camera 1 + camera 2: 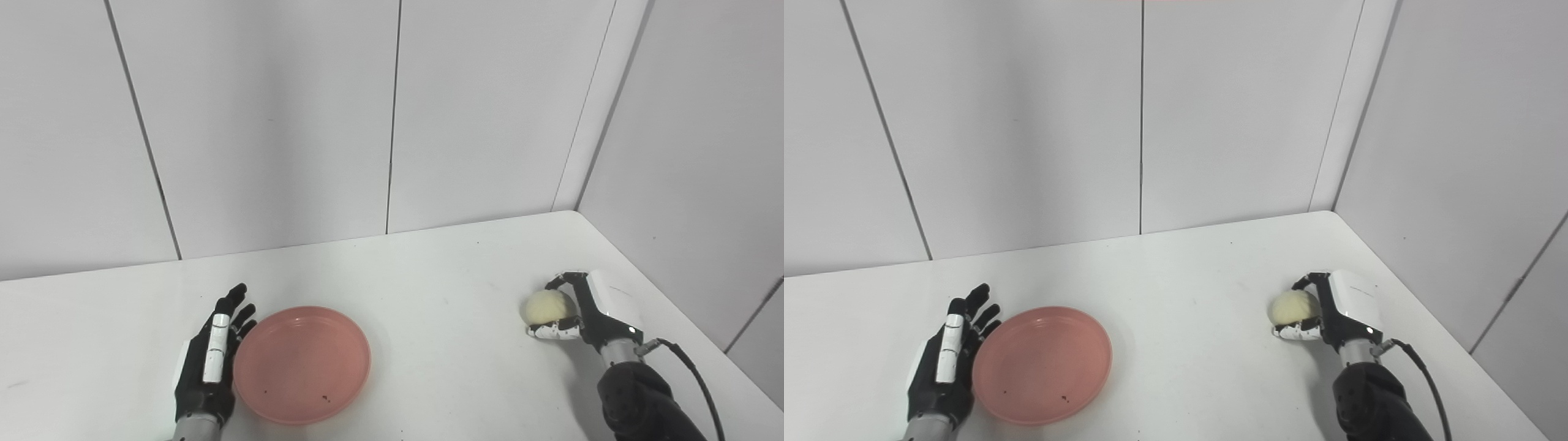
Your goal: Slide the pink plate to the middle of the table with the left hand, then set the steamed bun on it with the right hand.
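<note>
While left hand (208, 361) flanks pink plate (302, 364), right hand (588, 312) cups steamed bun (547, 306)

Open tabletop between plate and bun

A broad bare stretch of the white table (441, 294) is left between the pink plate (301, 364) and the steamed bun (547, 307). The plate's left rim is flanked by the left hand (211, 361); the bun is enclosed by the right hand (588, 312), close to the right wall (692, 153).

Bare test booth, lab-like: my white table (429, 275) sits in a corner of plain grey wall panels (269, 122) with dark seams. No furnishings or household clutter.
</note>
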### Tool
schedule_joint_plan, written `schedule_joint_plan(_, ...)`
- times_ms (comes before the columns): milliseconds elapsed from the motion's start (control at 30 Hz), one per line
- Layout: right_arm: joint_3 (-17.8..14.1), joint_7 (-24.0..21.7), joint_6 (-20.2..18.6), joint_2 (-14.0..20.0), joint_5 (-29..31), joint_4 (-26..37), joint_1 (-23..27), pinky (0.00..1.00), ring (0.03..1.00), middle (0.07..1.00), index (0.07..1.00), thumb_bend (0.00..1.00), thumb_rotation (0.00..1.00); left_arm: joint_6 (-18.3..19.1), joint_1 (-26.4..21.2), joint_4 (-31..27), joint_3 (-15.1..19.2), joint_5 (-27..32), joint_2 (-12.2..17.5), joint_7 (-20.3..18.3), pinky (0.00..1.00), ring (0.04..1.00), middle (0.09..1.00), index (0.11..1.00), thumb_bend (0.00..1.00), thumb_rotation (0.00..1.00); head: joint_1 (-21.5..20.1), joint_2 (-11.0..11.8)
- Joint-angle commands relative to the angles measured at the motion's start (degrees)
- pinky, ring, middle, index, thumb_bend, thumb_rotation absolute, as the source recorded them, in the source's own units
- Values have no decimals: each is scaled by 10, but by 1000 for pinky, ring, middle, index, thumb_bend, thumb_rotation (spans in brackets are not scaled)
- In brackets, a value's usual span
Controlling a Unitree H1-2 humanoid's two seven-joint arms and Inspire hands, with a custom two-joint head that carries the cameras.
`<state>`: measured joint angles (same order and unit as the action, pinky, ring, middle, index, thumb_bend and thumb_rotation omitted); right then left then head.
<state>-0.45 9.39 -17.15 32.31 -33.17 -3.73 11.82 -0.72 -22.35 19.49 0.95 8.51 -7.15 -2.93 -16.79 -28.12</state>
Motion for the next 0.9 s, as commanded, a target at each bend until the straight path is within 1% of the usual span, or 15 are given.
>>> schedule_joint_plan(0, -9, -1, -5, 7, -12, 48, 22, 828, 822, 740, 482, 521, 146, 0, -13, 5, -4, 0, -8, 0, 895, 900, 943, 811, 807, 850, 2, 0)
schedule_joint_plan(67, -8, -6, 1, 2, -13, 68, 27, 833, 820, 735, 482, 521, 145, -4, -14, 11, -4, -1, -9, 0, 896, 901, 943, 810, 806, 851, 5, 1)
schedule_joint_plan(133, -4, -11, 8, 0, -18, 83, 33, 815, 809, 730, 483, 521, 142, -5, -15, 13, -4, -1, -9, 0, 899, 902, 944, 814, 808, 849, 6, 1)
schedule_joint_plan(200, -2, -20, 5, -5, -22, 97, 38, 800, 802, 731, 483, 522, 139, -6, -15, 14, -6, -2, -9, -2, 903, 904, 944, 817, 805, 847, 9, 2)
schedule_joint_plan(267, 0, -28, 5, -11, -21, 108, 44, 811, 811, 743, 484, 522, 135, -8, -15, 16, -7, -2, -10, -3, 910, 910, 948, 817, 797, 856, 13, 1)
schedule_joint_plan(400, 5, -38, 25, -24, -10, 100, 60, 845, 831, 753, 484, 522, 138, -11, -16, 20, -9, -4, -12, -1, 895, 903, 940, 806, 793, 850, 20, 3)
schedule_joint_plan(467, 9, -37, 28, -30, -10, 93, 65, 851, 839, 753, 483, 522, 142, -12, -16, 20, -11, -7, -13, 0, 886, 903, 942, 808, 791, 854, 24, 3)
schedule_joint_plan(500, 17, -41, 23, -38, -16, 94, 70, 850, 840, 753, 483, 522, 142, -13, -16, 21, -13, -12, -13, 2, 885, 903, 943, 809, 790, 855, 31, 3)
schedule_joint_plan(533, 22, -44, 19, -43, -20, 95, 73, 829, 830, 758, 481, 521, 143, -14, -15, 21, -14, -15, -14, 3, 873, 899, 940, 808, 785, 865, 32, 3)
schedule_joint_plan(600, 36, -52, 12, -55, -29, 101, 79, 830, 823, 756, 481, 521, 142, -15, -15, 22, -16, -20, -15, 5, 867, 897, 935, 807, 784, 868, 39, 2)
schedule_joint_plan(667, 48, -60, 10, -65, -36, 109, 82, 824, 817, 746, 482, 521, 140, -18, -16, 25, -17, -21, -16, 5, 871, 900, 937, 816, 782, 872, 47, 3)
schedule_joint_plan(733, 69, -66, 14, -76, -56, 109, 89, 806, 801, 730, 481, 520, 140, -23, -16, 30, -19, -25, -17, 6, 869, 901, 938, 822, 780, 875, 59, 3)
schedule_joint_plan(800, 84, -75, 15, -86, -65, 109, 95, 804, 790, 721, 481, 520, 140, -28, -17, 34, -23, -31, -18, 10, 858, 901, 940, 826, 784, 879, 67, 2)
schedule_joint_plan(867, 94, -87, 12, -96, -69, 111, 99, 800, 796, 729, 481, 519, 138, -32, -18, 37, -27, -39, -19, 14, 825, 893, 936, 833, 798, 893, 75, 2)
